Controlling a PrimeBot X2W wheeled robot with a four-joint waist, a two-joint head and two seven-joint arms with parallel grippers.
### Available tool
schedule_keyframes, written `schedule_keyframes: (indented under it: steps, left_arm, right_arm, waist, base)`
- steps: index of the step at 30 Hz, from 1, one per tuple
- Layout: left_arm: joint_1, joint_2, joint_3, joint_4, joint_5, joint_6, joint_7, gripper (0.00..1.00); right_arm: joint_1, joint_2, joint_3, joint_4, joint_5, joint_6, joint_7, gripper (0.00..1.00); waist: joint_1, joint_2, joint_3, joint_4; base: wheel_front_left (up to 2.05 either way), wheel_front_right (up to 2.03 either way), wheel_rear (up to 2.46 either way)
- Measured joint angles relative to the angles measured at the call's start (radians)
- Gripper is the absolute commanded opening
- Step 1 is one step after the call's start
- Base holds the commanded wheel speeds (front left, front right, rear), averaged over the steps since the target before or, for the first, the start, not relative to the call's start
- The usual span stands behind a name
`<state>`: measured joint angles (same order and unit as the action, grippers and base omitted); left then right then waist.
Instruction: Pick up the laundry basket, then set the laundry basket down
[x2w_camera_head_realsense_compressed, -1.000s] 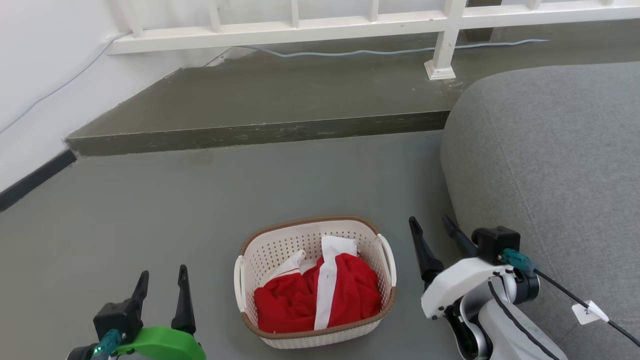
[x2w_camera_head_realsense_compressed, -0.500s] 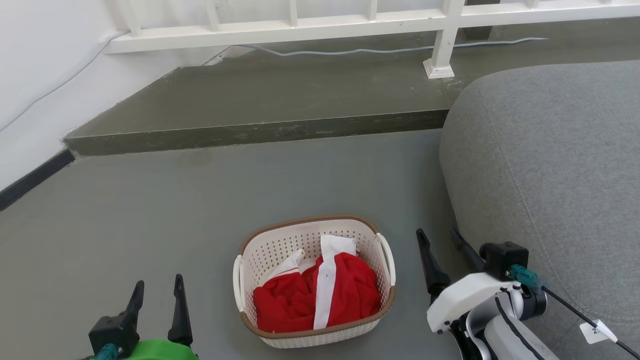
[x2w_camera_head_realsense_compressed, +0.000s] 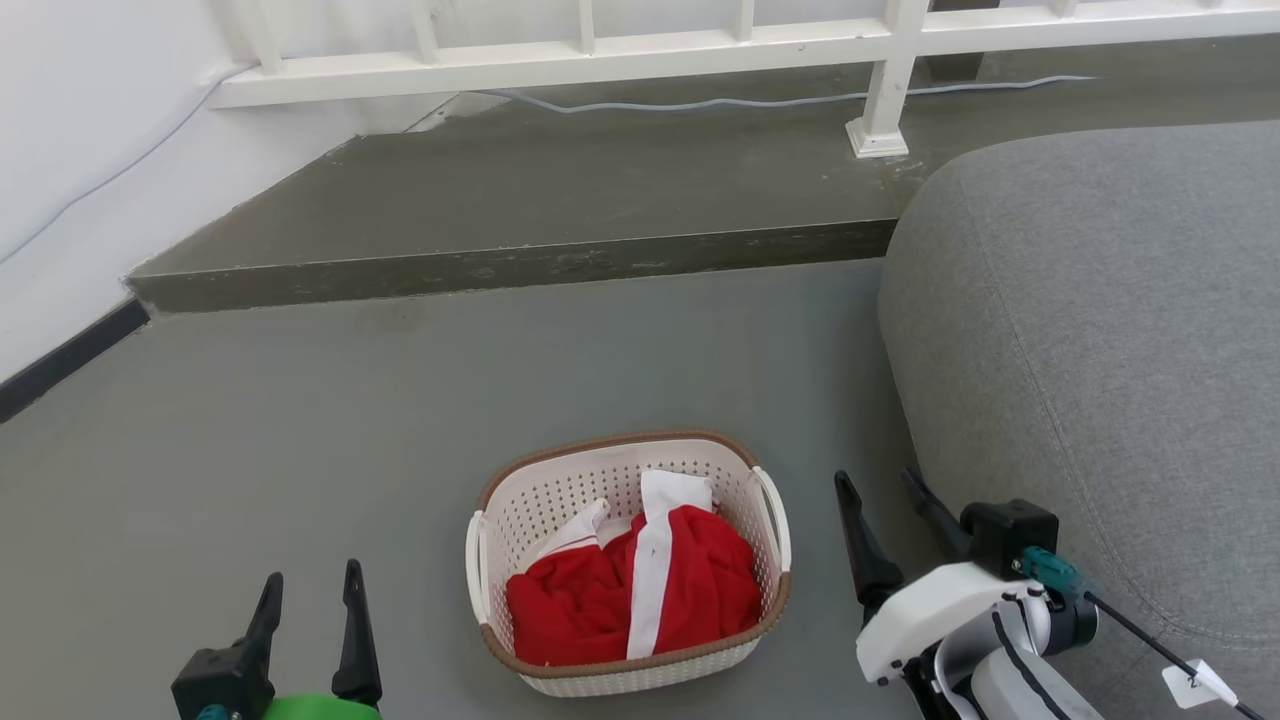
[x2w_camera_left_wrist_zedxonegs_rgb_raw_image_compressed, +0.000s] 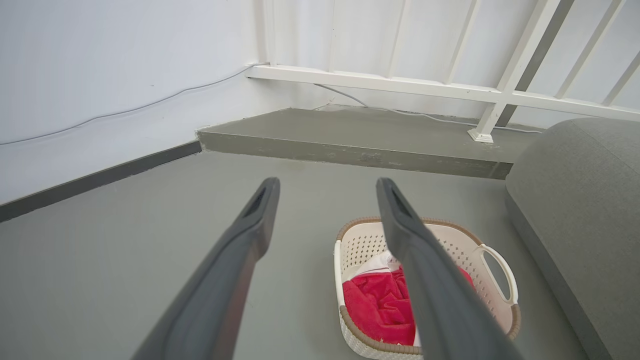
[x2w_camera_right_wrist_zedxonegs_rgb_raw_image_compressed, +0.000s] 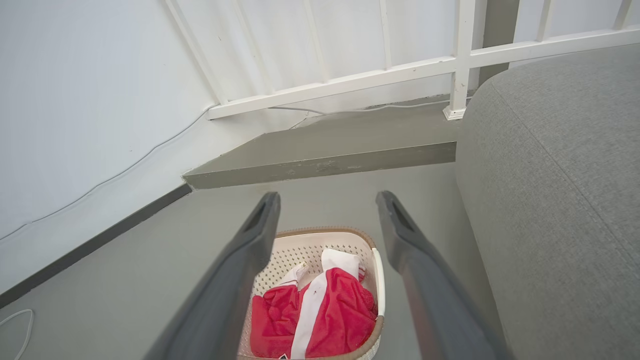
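The basket (x2w_camera_head_realsense_compressed: 545, 505) sits on the floor (x2w_camera_head_realsense_compressed: 300, 420) near a grey sofa (x2w_camera_head_realsense_compressed: 1100, 330), with a red and white garment (x2w_camera_head_realsense_compressed: 590, 610) inside. The left gripper (x2w_camera_head_realsense_compressed: 312, 575) hovers off its left side. The right gripper (x2w_camera_head_realsense_compressed: 876, 476) hovers between its right handle (x2w_camera_head_realsense_compressed: 780, 520) and the sofa. Both pairs of jaws stand apart, empty, clear of the basket.
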<state>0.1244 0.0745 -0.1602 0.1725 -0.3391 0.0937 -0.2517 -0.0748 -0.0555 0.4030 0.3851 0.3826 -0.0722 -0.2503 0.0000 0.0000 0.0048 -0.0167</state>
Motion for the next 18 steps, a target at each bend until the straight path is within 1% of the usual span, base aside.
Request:
schedule_keyframes:
  steps: [14,15,18]
  left_arm:
    - [0.020,-0.004,0.012,-0.021,0.010,0.000,0.000,1.00]
    - [0.021,-0.005,0.012,-0.022,0.010,0.000,0.000,0.00]
    - [0.021,-0.010,0.005,0.006,0.009,0.000,0.004,0.00]
  right_arm:
    - [0.016,0.001,-0.006,-0.020,-0.007,0.000,0.000,1.00]
    - [0.019,0.001,-0.006,-0.021,-0.007,0.000,0.000,0.00]
    - [0.036,0.001,-0.004,0.004,-0.007,0.000,0.002,0.00]
  waist:
    - [0.0000,0.0000,0.001,-0.001]
    - [0.0000,0.0000,0.001,-0.001]
    - [0.0000,0.0000,0.001,-0.001]
  base:
    - [0.00,0.00,0.00]
    - [0.00,0.00,0.00]
    - [0.00,0.00,0.00]
